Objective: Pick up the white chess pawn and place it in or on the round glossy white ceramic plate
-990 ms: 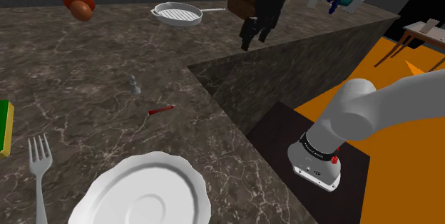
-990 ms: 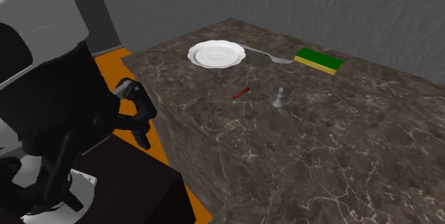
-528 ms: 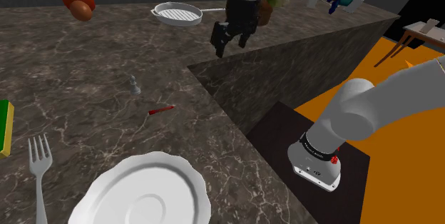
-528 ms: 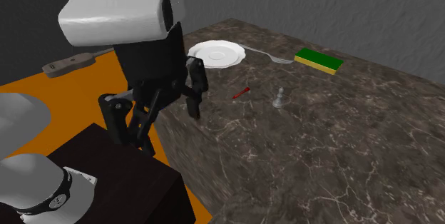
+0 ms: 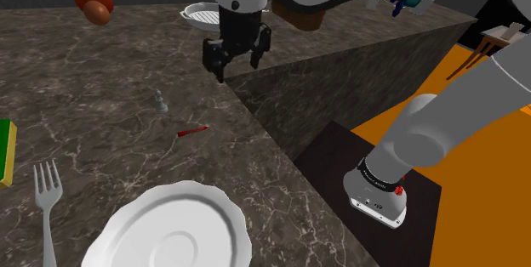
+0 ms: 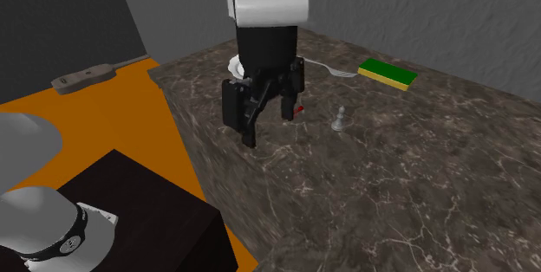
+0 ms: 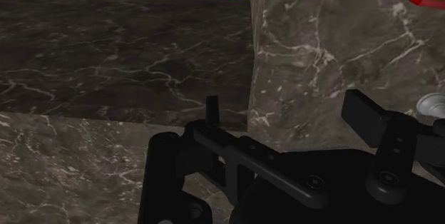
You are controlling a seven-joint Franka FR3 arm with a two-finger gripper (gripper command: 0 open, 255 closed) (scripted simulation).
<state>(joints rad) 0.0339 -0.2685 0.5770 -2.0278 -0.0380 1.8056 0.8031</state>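
Observation:
The small pale grey chess pawn (image 5: 158,101) stands upright on the dark marble counter (image 5: 102,78). In the second exterior view the pawn (image 6: 340,119) is just right of the arm. My black gripper (image 5: 236,59) hangs open above the counter near its inner corner, to the right of the pawn and apart from it, nothing between its fingers. The gripper (image 6: 269,117) points down, its fingers spread. In the wrist view the open gripper (image 7: 264,140) looks at the counter edge, and the pawn's round top (image 7: 431,105) shows beside one finger. The scalloped white plate (image 5: 170,233) lies at the near edge.
A short red stick (image 5: 192,130) lies between pawn and plate. A fork (image 5: 47,206) and a green-yellow sponge (image 5: 7,150) lie left of the plate. At the back lie a round pan (image 5: 202,14) and reddish fruit (image 5: 92,2). The counter drops to an orange floor (image 5: 476,197).
The gripper has swung from beyond the counter's edge to the shoulder view's left and now hangs over the counter, closer to the pawn. Pawn, plate and the rest have not moved.

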